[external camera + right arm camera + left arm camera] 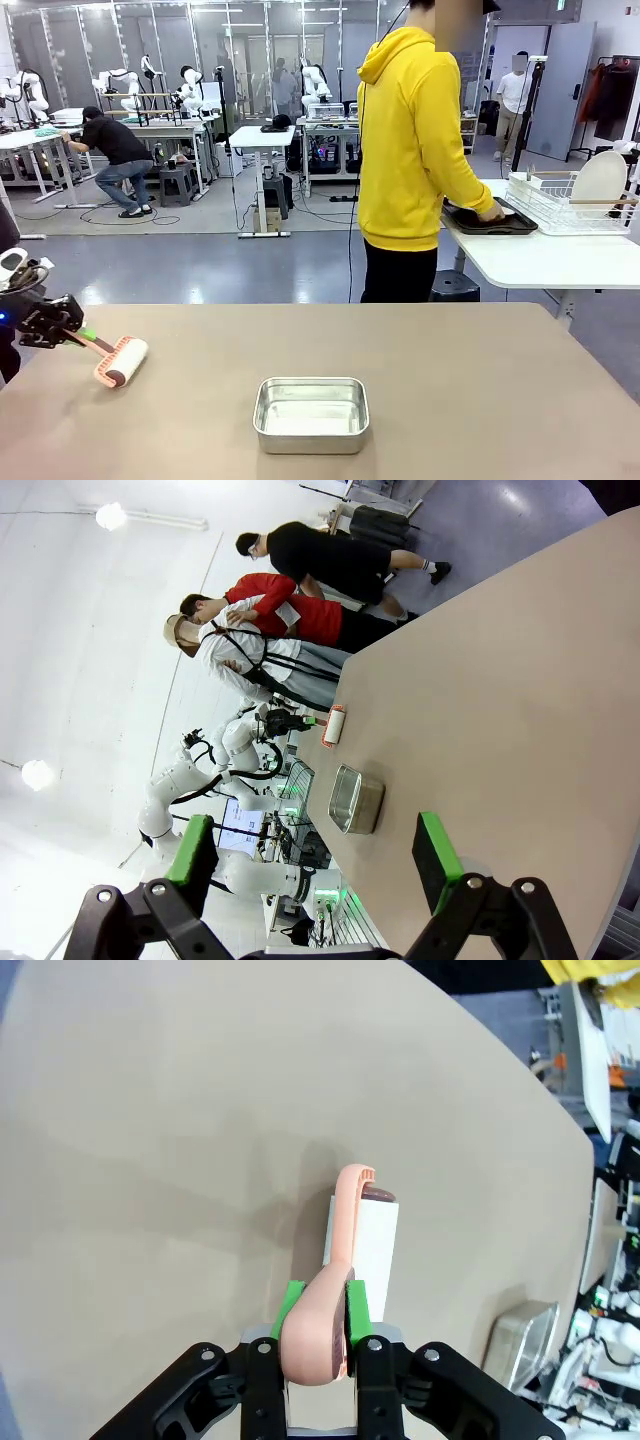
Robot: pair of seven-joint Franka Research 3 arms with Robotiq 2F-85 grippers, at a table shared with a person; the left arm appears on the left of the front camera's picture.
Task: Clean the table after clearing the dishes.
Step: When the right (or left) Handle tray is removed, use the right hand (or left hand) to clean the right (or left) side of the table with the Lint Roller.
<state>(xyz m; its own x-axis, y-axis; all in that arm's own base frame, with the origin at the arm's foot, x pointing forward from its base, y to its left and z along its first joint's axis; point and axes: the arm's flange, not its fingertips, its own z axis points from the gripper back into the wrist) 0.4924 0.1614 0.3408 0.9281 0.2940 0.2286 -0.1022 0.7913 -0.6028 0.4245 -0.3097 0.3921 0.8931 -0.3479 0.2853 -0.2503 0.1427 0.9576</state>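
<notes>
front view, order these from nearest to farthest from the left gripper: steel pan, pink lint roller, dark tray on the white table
1. Pink-handled lint roller, held in the left gripper, table's left.
2. Rectangular steel pan, near middle.
3. Dark brown tray, on the white side table, far right.

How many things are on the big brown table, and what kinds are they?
Lint rollers: 1, pink handle, white roll, held by the left tool.
Steel pans: 1, near the middle front edge.
Total: 2 things on the table.
</notes>
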